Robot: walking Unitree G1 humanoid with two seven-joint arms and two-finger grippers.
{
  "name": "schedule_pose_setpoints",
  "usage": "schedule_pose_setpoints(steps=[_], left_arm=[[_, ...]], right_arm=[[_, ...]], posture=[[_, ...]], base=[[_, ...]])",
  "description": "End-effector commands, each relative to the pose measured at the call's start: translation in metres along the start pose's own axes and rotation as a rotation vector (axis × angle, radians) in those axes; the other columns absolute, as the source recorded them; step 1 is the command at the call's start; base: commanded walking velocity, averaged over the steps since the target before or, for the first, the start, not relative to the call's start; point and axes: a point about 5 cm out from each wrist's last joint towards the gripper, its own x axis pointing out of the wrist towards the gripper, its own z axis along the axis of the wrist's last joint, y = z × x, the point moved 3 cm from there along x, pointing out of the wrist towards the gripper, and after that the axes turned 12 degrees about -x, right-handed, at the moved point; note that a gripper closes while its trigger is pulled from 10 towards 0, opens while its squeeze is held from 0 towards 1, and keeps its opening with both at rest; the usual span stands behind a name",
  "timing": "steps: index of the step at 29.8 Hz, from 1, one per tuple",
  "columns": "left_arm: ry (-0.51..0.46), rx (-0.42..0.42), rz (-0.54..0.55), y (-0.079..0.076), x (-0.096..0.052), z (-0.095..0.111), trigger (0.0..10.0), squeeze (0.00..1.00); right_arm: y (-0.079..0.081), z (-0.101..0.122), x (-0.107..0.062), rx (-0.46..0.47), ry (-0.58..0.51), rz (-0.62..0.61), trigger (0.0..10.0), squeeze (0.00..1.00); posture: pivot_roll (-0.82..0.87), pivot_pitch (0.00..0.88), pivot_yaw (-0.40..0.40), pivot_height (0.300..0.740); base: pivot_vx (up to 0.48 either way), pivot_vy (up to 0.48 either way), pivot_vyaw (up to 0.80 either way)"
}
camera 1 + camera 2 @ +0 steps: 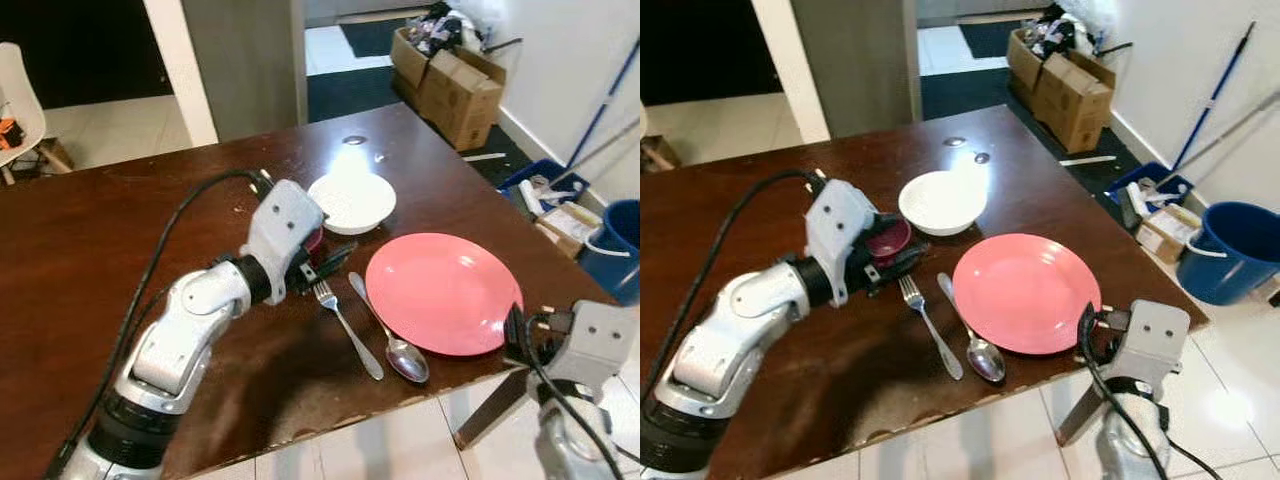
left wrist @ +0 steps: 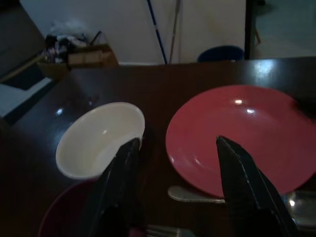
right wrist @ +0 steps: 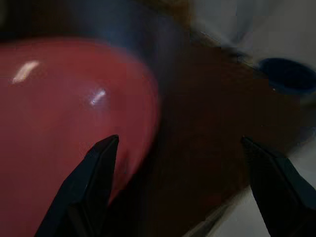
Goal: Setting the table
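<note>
Hovering over maroon mug (image 1: 887, 240) left hand (image 2: 173, 182) spread, right hand (image 3: 180, 182) spread at table edge (image 1: 1040, 372) beside pink plate (image 1: 1025, 290)

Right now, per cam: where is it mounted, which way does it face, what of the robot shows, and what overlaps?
Left eye: head, looking down at the brown table; left arm reaches in, left gripper by the fork.
Right eye: same scene; right gripper at the table edge.
Left wrist: along open fingers over the maroon mug, toward the white bowl.
Right wrist: along open fingers at the table edge.
Shared: all four show the pink plate.
</note>
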Motion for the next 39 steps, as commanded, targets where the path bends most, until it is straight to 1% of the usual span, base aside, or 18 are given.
schedule_pose_setpoints(steps=[1,3,10,12,15,16,19,23,25,27,28,29,30,32,36,37,38,39], left_arm=[[0.023,0.002,0.046,0.011,-0.009,-0.007,10.0,0.00],[0.026,-0.002,0.059,0.013,-0.011,-0.008,10.0,0.00],[0.060,-0.013,0.132,0.023,-0.029,-0.021,10.0,0.00],[0.064,-0.011,0.139,0.024,-0.032,-0.022,10.0,0.00],[0.072,-0.010,0.152,0.026,-0.035,-0.024,10.0,0.00],[0.072,-0.010,0.152,0.026,-0.035,-0.024,10.0,0.00],[0.073,-0.012,0.157,0.027,-0.036,-0.024,10.0,0.00],[0.075,-0.007,0.172,0.030,-0.037,-0.022,10.0,0.00],[0.075,-0.005,0.175,0.031,-0.038,-0.022,10.0,0.00],[0.081,-0.001,0.191,0.034,-0.042,-0.021,10.0,0.00],[0.081,-0.001,0.191,0.034,-0.042,-0.021,10.0,0.00],[0.086,0.003,0.206,0.038,-0.045,-0.021,10.0,0.00],[0.090,0.006,0.216,0.040,-0.047,-0.021,10.0,0.00],[0.093,0.008,0.222,0.041,-0.048,-0.021,10.0,0.00],[0.098,0.012,0.238,0.045,-0.052,-0.020,10.0,0.00],[0.098,0.012,0.238,0.045,-0.052,-0.020,10.0,0.00],[0.099,0.013,0.241,0.045,-0.052,-0.020,10.0,0.00],[0.100,0.016,0.246,0.045,-0.053,-0.020,10.0,0.00]], right_arm=[[0.014,-0.008,0.006,-0.118,0.032,0.098,10.0,0.00],[0.016,-0.007,0.008,-0.134,0.024,0.121,10.0,0.00],[0.018,0.014,0.027,-0.343,-0.066,0.191,10.0,0.00],[0.020,0.017,0.029,-0.356,-0.075,0.217,10.0,0.00],[0.030,0.025,0.030,-0.450,-0.123,0.286,10.0,0.00],[0.030,0.025,0.030,-0.450,-0.123,0.286,10.0,0.00],[0.035,0.019,0.033,-0.427,-0.094,0.319,10.0,0.00],[0.057,-0.024,0.029,-0.408,0.059,0.452,10.0,0.00],[0.060,-0.029,0.028,-0.401,0.081,0.466,10.0,0.00],[0.072,-0.039,0.025,-0.373,0.114,0.519,10.0,0.00],[0.072,-0.039,0.025,-0.373,0.114,0.519,10.0,0.00],[0.086,-0.042,0.023,-0.340,0.124,0.573,10.0,0.00],[0.096,-0.037,0.022,-0.299,0.107,0.611,10.0,0.00],[0.103,-0.033,0.021,-0.271,0.091,0.635,10.0,0.00],[0.131,-0.005,0.020,-0.131,-0.010,0.748,10.0,0.00],[0.131,-0.005,0.020,-0.131,-0.010,0.748,10.0,0.00],[0.139,0.002,0.018,-0.093,-0.028,0.782,10.0,0.00],[0.154,0.014,0.014,-0.027,-0.061,0.842,10.0,0.00]], posture=[[-0.06,0.048,0.150,0.740],[-0.06,0.048,0.150,0.740],[-0.03,0.053,0.122,0.740],[-0.03,0.056,0.120,0.740],[-0.02,0.059,0.121,0.740],[-0.02,0.059,0.121,0.740],[-0.02,0.064,0.126,0.740],[0.00,0.067,0.127,0.740],[0.00,0.067,0.127,0.740],[0.01,0.072,0.130,0.740],[0.01,0.072,0.130,0.740],[0.02,0.074,0.131,0.740],[0.03,0.074,0.132,0.740],[0.03,0.074,0.132,0.740],[0.03,0.076,0.131,0.740],[0.03,0.076,0.131,0.740],[0.03,0.076,0.131,0.740],[0.04,0.075,0.129,0.740]], base=[[0.000,0.000,0.00],[0.000,0.000,0.00],[0.000,0.000,0.00],[0.000,0.000,0.00],[0.000,0.000,0.00],[0.000,0.000,0.00],[0.000,0.000,0.00],[0.000,0.000,0.00],[0.000,0.000,0.00],[0.000,0.000,0.00],[0.000,0.000,0.00],[0.000,0.000,0.00],[0.000,0.000,0.00],[0.000,0.000,0.00],[0.000,0.000,0.00],[0.000,0.000,0.00],[0.000,0.000,0.00],[0.000,0.000,0.00]])
